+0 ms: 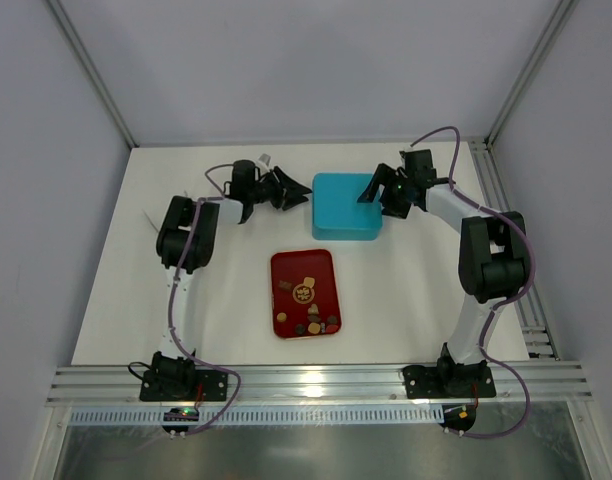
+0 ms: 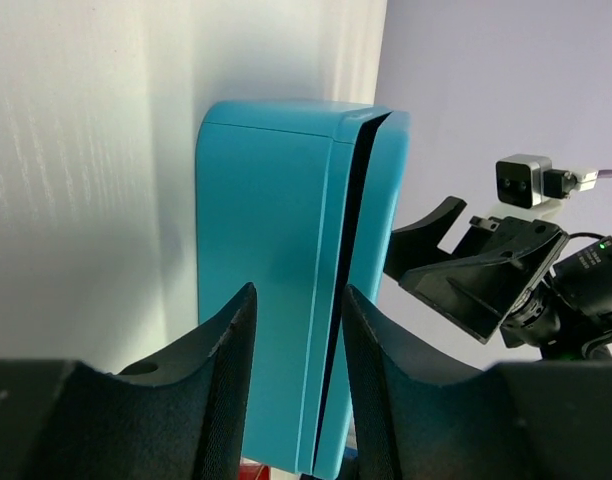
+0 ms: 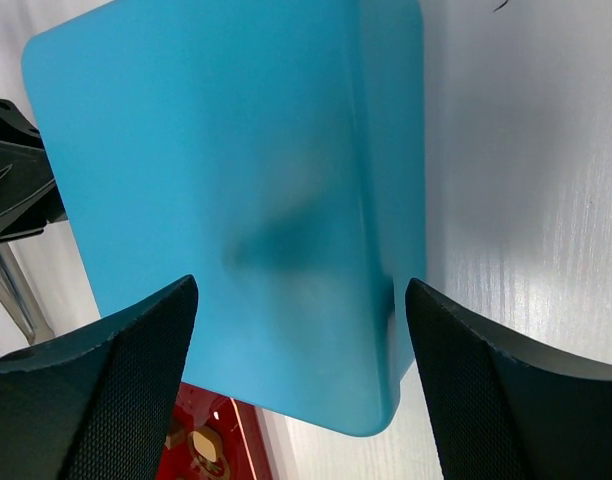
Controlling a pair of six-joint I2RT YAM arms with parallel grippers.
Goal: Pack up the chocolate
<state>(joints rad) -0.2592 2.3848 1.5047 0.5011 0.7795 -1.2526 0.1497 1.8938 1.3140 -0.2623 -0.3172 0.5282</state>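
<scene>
Here, the left end effector (image 2: 298, 295) is seen released, its jaws partly parted with nothing clasped between them. It is pointed at the lid seam of a turquoise lidded box (image 1: 344, 208) and lies just left of that box, in the upper middle of the overhead view. The right end effector (image 3: 301, 290) is spread wide over the box's upper right corner and grips nothing. Below the box, at the frame's centre, a red tray (image 1: 321, 264) is set on the white bench (image 1: 226, 290). The chocolate pieces (image 1: 315, 324) are scattered in this tray, mostly toward its lower edge.
</scene>
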